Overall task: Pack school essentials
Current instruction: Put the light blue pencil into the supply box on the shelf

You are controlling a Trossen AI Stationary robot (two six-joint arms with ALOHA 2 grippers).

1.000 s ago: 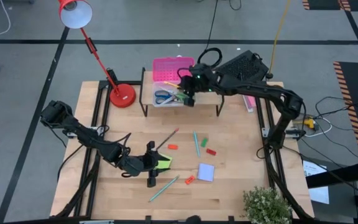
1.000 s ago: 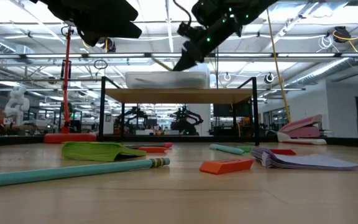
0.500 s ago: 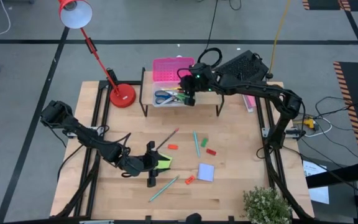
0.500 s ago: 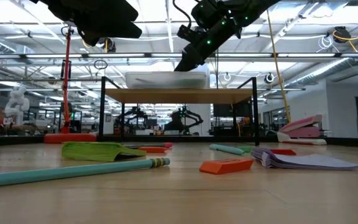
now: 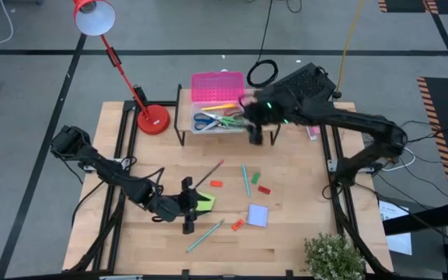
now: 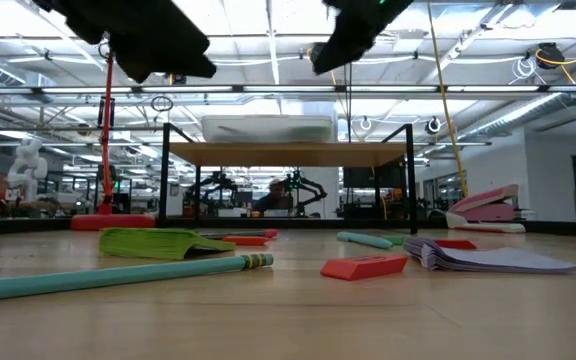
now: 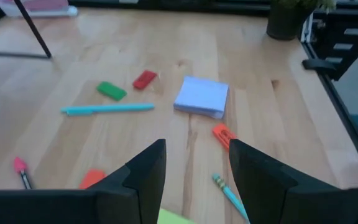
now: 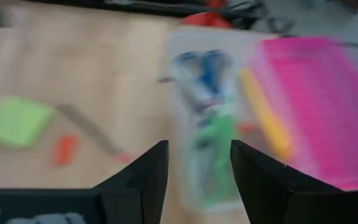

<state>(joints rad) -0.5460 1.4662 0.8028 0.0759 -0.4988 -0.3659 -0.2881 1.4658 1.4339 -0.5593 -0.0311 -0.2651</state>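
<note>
1. The right gripper [image 5: 256, 134] hangs above the table just off the near right corner of the clear box [image 5: 218, 120], which sits on a small raised stand [image 5: 228, 132] at the back of the table. Its fingers [image 8: 135, 180] stand apart with nothing between them.
2. The box, with its pink lid [image 5: 217, 85] laid open behind it, holds blue-handled scissors [image 5: 204, 120], green-handled scissors [image 5: 229, 121] and a yellow pencil [image 5: 222, 107].
3. The left gripper [image 5: 189, 216] is well above the front left part of the table, near the green sticky-note pad [image 5: 204, 203]. Its fingers [image 7: 143, 171] are partly open and hold nothing; an edge of the green pad shows between them in the left wrist view.
4. Items loose on the table: a lavender sticky-note pad [image 5: 257, 215], a teal pen [image 5: 246, 180], a teal pencil [image 5: 205, 235], a reddish pencil [image 5: 209, 173], a green eraser [image 5: 255, 179], a red eraser [image 5: 264, 189], and two orange-red pieces [image 5: 216, 184] [image 5: 237, 225].
5. A pink oblong object [image 5: 312, 129] lies at the right edge of the table, well apart from the loose items.
6. A red desk lamp [image 5: 152, 118] stands at the back left of the table; a potted plant [image 5: 334, 257] is at the front right corner.
</note>
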